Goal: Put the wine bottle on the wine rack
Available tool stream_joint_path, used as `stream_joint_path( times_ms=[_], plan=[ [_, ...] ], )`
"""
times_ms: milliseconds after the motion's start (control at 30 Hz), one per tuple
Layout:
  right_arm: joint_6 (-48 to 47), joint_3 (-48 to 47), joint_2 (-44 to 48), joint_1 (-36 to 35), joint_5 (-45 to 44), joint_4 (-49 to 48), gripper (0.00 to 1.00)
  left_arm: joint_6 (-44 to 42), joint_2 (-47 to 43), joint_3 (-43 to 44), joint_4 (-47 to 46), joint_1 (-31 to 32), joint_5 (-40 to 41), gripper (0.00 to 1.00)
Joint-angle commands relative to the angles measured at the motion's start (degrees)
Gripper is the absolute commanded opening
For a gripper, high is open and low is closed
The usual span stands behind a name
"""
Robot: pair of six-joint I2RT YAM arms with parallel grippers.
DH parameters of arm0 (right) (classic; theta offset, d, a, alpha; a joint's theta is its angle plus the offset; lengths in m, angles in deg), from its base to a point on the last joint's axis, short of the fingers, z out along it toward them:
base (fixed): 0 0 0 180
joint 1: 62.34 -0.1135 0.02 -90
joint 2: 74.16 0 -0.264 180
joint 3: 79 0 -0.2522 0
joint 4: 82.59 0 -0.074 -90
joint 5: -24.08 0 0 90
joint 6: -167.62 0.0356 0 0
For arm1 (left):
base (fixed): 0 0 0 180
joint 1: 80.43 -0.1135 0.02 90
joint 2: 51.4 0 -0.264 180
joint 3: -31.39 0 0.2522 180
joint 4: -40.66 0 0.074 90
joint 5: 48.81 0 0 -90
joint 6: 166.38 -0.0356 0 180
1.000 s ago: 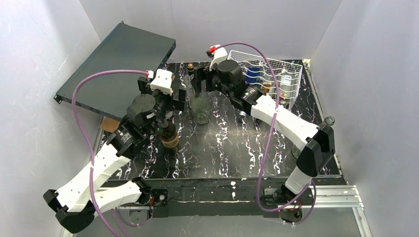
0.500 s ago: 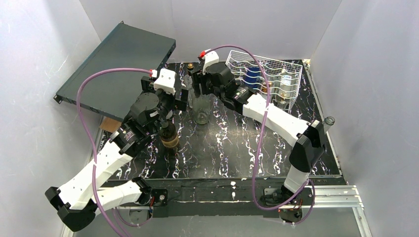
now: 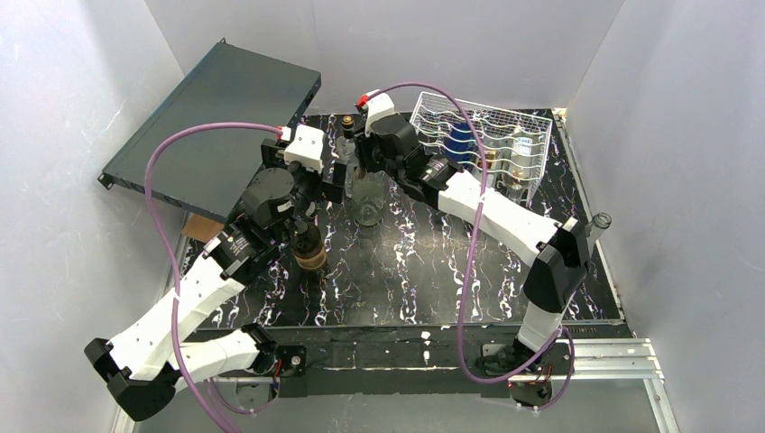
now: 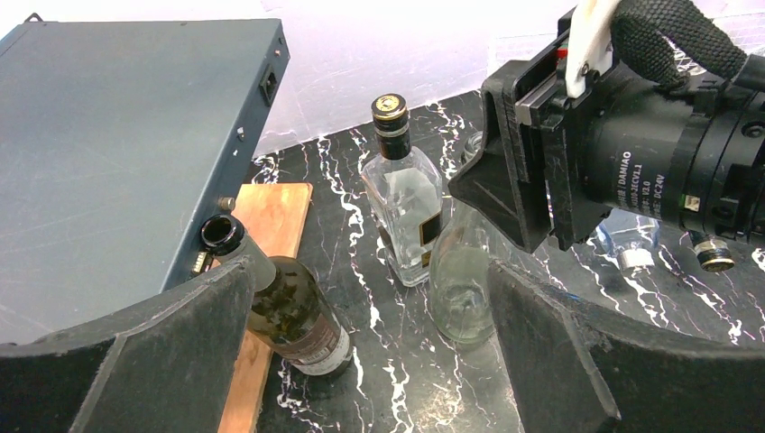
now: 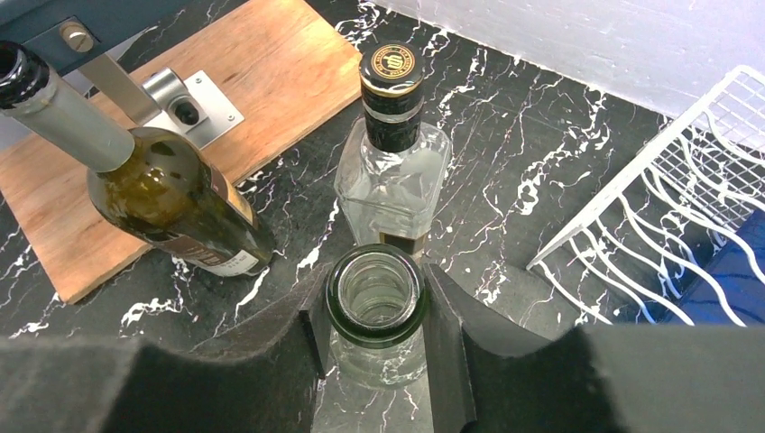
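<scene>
A clear glass wine bottle point(image 5: 376, 296) stands upright on the black marbled table point(image 3: 424, 271). My right gripper point(image 5: 376, 307) is shut on its neck just below the green-tinted rim, one finger on each side. Seen from above, this gripper point(image 3: 363, 170) sits over the bottle's body point(image 3: 367, 209). My left gripper point(image 4: 370, 361) is open with nothing between its fingers, high and just left of the clear bottle point(image 4: 460, 280). The white wire wine rack point(image 3: 532, 135) stands at the back right, with several bottles lying in it.
A dark green wine bottle point(image 3: 308, 245) stands near the left arm. A square clear bottle point(image 5: 392, 171) with a black cap stands right behind the gripped one. A dark-teal case point(image 3: 216, 117) leans at the back left over a wooden board point(image 5: 225, 90).
My right gripper closed on the clear bottle's neck. The left arm shifted slightly toward the back, its jaws still wide.
</scene>
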Motion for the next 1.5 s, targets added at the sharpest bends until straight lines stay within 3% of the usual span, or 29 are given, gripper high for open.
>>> stream_joint_path(
  times_ms=[0, 200, 233, 567, 1000, 1467],
  plan=[
    [-2.00, -0.66, 1.36, -0.25, -1.98, -2.14, 0.38, 0.53, -0.28, 0.51, -0.39, 0.18, 0.62, 0.99],
    [-2.76, 4.20, 5.50, -0.23, -3.90, -4.23, 0.03, 0.33, -0.83, 0.34, -0.58, 0.18, 0.90, 0.99],
    [-3.04, 5.44, 6.58, -0.23, -4.86, -4.13, 0.01, 0.18, -0.77, 0.26, -0.75, 0.17, 1.08, 0.99],
    [-1.15, 22.26, 20.95, -0.19, -7.10, -1.50, 0.01, 1.05, -0.57, 0.77, 0.04, 0.22, 0.02, 1.00],
    [2.62, 32.24, 26.00, -0.15, 2.95, 2.34, 0.01, 1.86, -0.30, 1.75, 1.14, 0.48, -0.31, 0.99],
    [6.21, 39.67, 28.83, -0.23, 7.86, 5.23, 0.01, 1.40, 0.22, 1.40, 0.81, 0.84, 0.48, 0.99]
  ],
)
